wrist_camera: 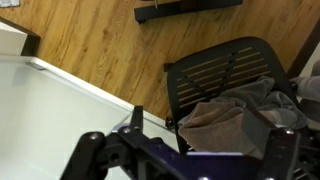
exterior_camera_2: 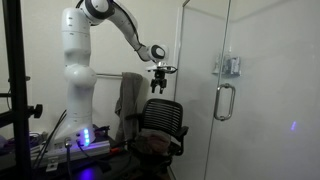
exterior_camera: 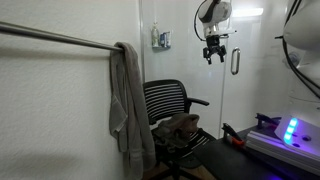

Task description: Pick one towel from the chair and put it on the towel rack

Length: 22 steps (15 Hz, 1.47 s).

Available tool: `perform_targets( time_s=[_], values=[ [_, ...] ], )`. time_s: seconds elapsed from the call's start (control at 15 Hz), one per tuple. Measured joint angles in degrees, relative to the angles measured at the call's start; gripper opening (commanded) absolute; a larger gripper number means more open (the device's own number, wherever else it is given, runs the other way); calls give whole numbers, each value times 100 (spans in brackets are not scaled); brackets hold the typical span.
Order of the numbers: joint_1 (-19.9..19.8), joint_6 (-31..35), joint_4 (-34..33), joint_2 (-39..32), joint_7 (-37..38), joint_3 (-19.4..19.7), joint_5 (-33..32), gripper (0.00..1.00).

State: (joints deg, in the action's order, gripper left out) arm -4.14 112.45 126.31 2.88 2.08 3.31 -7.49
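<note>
Gripper (exterior_camera: 214,56) hangs empty with fingers spread, high over the chair (exterior_camera: 165,98). The towel (exterior_camera: 178,126) lies crumpled on the seat, well below it. A second towel (exterior_camera: 128,100) hangs on the rack (exterior_camera: 60,38).

1. Wood-plank floor (wrist_camera: 90,40), seen in the wrist view, carries a black office chair (wrist_camera: 210,72) with a slatted back.
2. A dark bar-shaped object (wrist_camera: 185,9) lies flat on the planks near the frame's top edge, apart from the chair.
3. Crumpled towels (wrist_camera: 235,115), grey and brown, rest on the chair's seat.
</note>
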Motion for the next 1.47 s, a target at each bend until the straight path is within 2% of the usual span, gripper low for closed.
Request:
perform_targets(
  time_s=[0.13,0.33,0.47,0.93,1.27,1.47],
  values=[
    [5,324,4,-294,412,-6,-123,100],
    [93,1008,52,-439,1411,-18,-824,100],
    [178,1052,65,-441,1824,-22,-971,100],
    [200,1005,45,-521,1857,-10,-850,100],
    [323,1028,1,-1528,2030,-15,-799,100],
    [663,1028,-128,-2070,2648,-8,-1298,100]
  ],
)
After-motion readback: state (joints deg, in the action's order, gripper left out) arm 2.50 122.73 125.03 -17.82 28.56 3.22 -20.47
